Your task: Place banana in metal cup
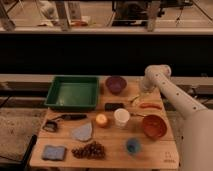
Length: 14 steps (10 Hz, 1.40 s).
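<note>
The small pale yellow banana (134,99) lies on the wooden table (150,155), right of a black flat object and just front-right of the purple bowl (115,84). The light-coloured metal cup (121,117) stands upright at the table's middle, in front of the banana. My gripper (142,91) hangs from the white arm (156,76) at the table's back right, just above and behind the banana. I cannot tell whether it touches the banana.
A green tray (56,95) sits at the back left. A slim orange-red stick (150,105), a red-brown bowl (153,126), an orange (101,120), a blue cup (133,145), grapes (90,150), a blue sponge (53,152), a grey cloth (82,132) and a black tool (65,118) also lie on the table.
</note>
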Motion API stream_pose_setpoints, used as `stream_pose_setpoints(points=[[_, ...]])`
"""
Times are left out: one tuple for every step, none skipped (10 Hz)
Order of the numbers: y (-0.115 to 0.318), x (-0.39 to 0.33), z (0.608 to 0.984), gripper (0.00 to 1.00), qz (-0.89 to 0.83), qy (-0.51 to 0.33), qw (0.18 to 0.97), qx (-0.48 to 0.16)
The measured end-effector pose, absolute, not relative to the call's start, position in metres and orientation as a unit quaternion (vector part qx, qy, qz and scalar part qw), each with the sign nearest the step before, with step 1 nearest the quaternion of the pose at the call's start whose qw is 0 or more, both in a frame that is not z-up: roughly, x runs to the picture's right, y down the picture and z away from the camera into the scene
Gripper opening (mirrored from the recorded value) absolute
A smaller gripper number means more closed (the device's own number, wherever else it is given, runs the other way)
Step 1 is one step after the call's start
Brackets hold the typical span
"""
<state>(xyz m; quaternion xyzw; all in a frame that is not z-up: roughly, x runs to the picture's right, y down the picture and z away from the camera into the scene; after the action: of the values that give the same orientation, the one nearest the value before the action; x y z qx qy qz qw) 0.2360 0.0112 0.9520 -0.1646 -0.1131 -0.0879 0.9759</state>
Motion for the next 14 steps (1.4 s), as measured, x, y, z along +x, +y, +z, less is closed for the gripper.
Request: stream_pose_setpoints(points=[[0.014, 0.24, 0.958, 0.8, -0.087, -0.116, 0.977, -0.158], [0.016, 0.243, 0.964, 0.8, -0.085, -0.119, 0.977, -0.153], [0.018, 0.244, 0.969, 0.8, -0.082, -0.123, 0.977, -0.151], [0.02, 0.244, 0.977, 0.8, -0.076, -0.131, 0.977, -0.148], [0.021, 0.245, 0.981, 0.8, -0.072, -0.136, 0.977, -0.147], [0.022, 0.246, 0.985, 0.8, -0.068, -0.143, 0.977, -0.146], [0.022, 0.246, 0.987, 0.79, -0.064, -0.152, 0.976, -0.145], [0.021, 0.245, 0.989, 0.73, -0.061, -0.159, 0.975, -0.144], [0.021, 0.244, 0.99, 0.63, -0.059, -0.166, 0.974, -0.145], [0.022, 0.244, 0.992, 0.53, -0.058, -0.171, 0.973, -0.146], [0.021, 0.243, 0.993, 0.43, -0.057, -0.176, 0.972, -0.148], [0.021, 0.242, 0.993, 0.33, -0.056, -0.181, 0.97, -0.151], [0.022, 0.242, 0.994, 0.25, -0.056, -0.184, 0.969, -0.156], [0.022, 0.24, 0.995, 0.12, -0.057, -0.189, 0.967, -0.163]])
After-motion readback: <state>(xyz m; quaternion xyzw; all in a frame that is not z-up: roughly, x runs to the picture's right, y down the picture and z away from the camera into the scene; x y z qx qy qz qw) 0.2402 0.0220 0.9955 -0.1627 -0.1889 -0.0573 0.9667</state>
